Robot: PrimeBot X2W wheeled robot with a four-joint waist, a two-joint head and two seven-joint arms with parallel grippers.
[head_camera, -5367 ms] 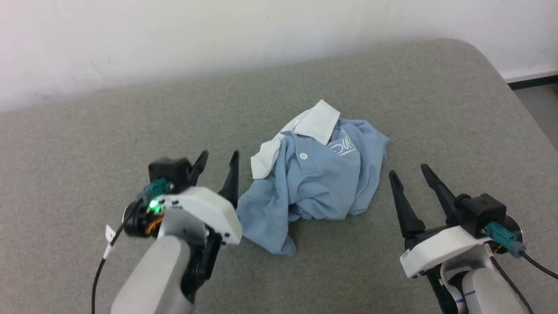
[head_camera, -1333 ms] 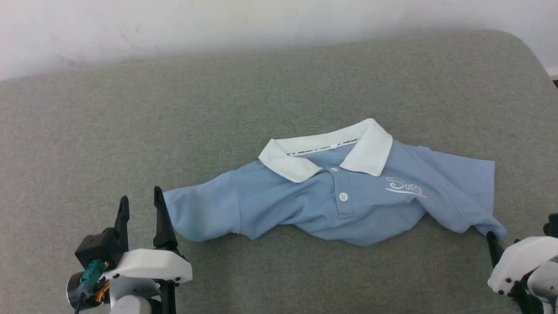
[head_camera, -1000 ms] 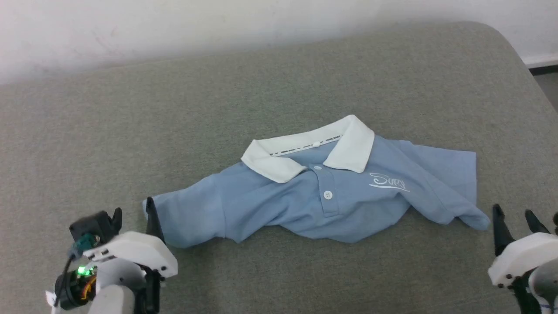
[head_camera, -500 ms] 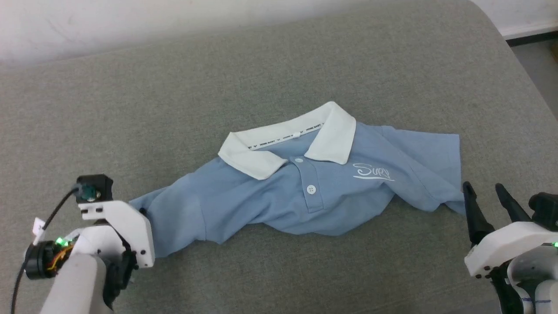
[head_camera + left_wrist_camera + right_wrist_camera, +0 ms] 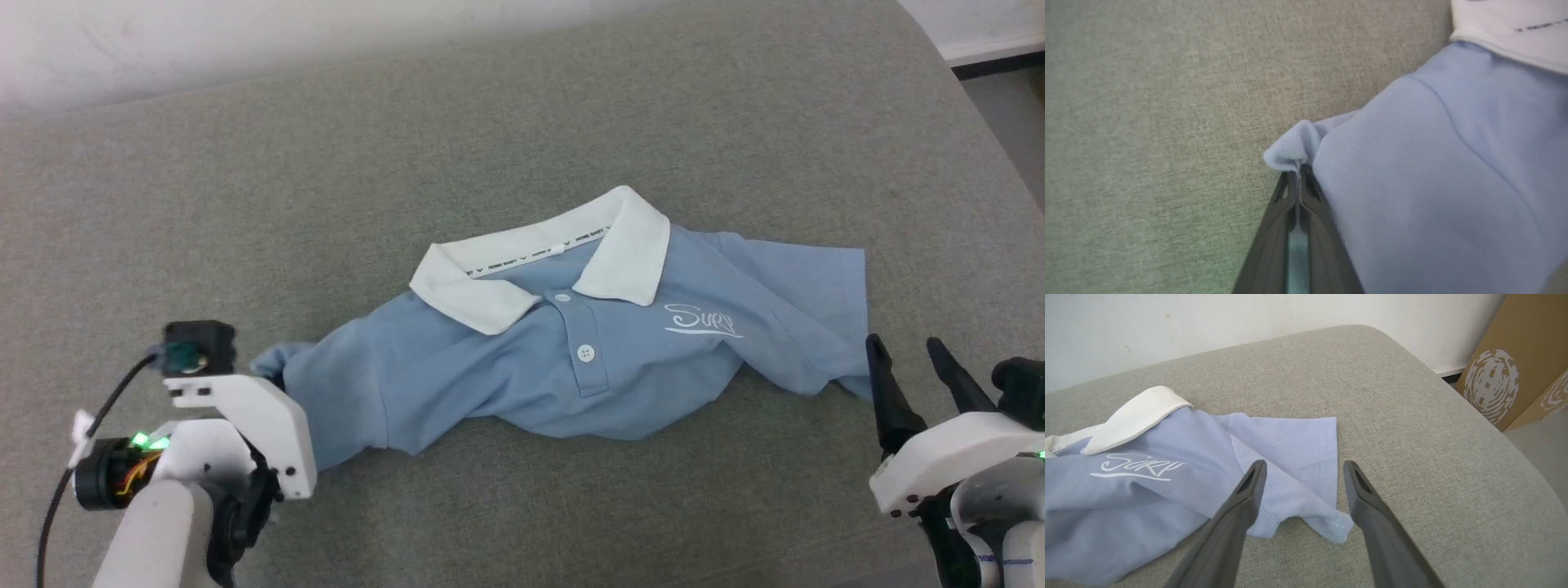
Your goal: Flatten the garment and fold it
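The light blue polo shirt [image 5: 571,359] lies front up across the grey cushion, its white collar [image 5: 547,257] toward the wall and its lower body bunched underneath. My left gripper [image 5: 1298,175] is shut on the bunched hem of the shirt's left sleeve [image 5: 1290,151]; in the head view that gripper [image 5: 273,380] sits at the sleeve's end, fingers hidden behind its white housing. My right gripper [image 5: 904,359] stands open beside the right sleeve's drooping corner [image 5: 1337,528], with its fingers [image 5: 1249,486] hovering next to that sleeve without touching it.
The grey cushion [image 5: 408,139] has a rounded right edge [image 5: 1494,428] with floor beyond. Brown cardboard boxes [image 5: 1515,359] stand past that edge. A white wall [image 5: 245,33] backs the cushion.
The crumpled shirt has been spread out sideways. In the last second my left gripper turned onto the left sleeve end, shut on it, and drew it slightly inward, bunching the hem. The head camera shifted.
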